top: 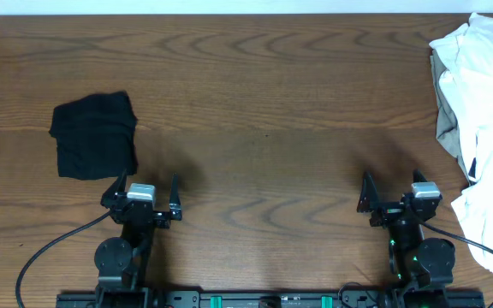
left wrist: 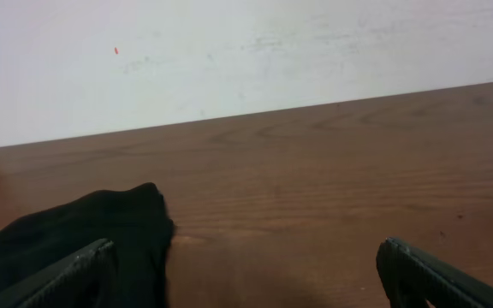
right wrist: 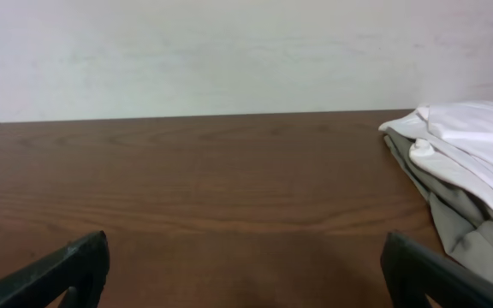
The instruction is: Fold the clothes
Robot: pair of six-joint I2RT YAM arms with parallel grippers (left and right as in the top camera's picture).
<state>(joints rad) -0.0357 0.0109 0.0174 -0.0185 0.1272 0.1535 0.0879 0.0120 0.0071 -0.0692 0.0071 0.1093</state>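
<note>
Wooden table (top: 264,103): black garment (top: 94,135) just beyond left tool (top: 148,183)

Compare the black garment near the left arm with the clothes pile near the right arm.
The black garment is folded into a compact squarish bundle; the clothes pile is crumpled and spread. The black garment is one dark piece; the clothes pile mixes white and beige. Both are soft fabric on the table.

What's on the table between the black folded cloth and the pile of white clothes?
Nothing, just bare wooden table all the way from the black cloth across to the white pile. The overhead view shows it best.
</note>
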